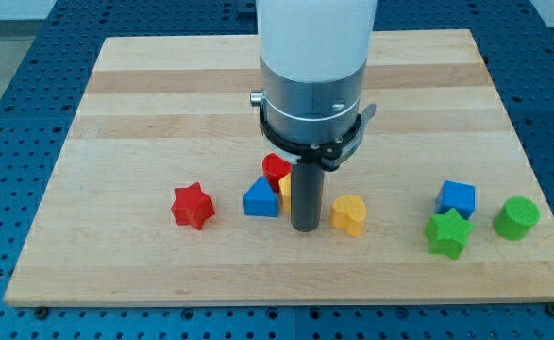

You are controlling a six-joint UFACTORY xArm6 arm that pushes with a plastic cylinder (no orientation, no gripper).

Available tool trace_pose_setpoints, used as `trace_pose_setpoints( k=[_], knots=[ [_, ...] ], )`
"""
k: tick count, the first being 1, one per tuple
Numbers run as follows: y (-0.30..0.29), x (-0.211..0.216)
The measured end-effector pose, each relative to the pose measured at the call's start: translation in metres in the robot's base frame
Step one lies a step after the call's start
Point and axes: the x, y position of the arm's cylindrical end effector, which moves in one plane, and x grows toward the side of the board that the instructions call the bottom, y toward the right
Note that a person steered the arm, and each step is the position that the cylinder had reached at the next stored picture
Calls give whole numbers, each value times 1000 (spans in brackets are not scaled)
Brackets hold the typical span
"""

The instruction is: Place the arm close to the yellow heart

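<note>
My tip (304, 228) rests on the table (163, 104) near the middle of the bottom edge, just left of the yellow heart (349, 214); there are no jaws, only the rod. A blue triangular block (260, 200), a red block (276, 169) and a partly hidden yellow block (284, 190) crowd the tip's left. A red star (193, 206) lies further toward the bottom-left corner. A blue cube (457, 197), green star (447, 233) and green cylinder (516, 217) cluster by the bottom-right corner. The table's top half lies open.

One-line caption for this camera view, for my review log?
My tip rests just left of the yellow heart, right of the blue triangle, on the wooden board.
</note>
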Motion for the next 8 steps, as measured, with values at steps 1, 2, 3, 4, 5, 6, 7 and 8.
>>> trace_pose_setpoints(
  k=[1,2,3,4,5,6,7,8],
  knots=[
    [0,0],
    [-1,0],
    [-1,1],
    [9,74],
    [31,72],
    [70,60],
    [74,59],
    [75,56]
  ],
)
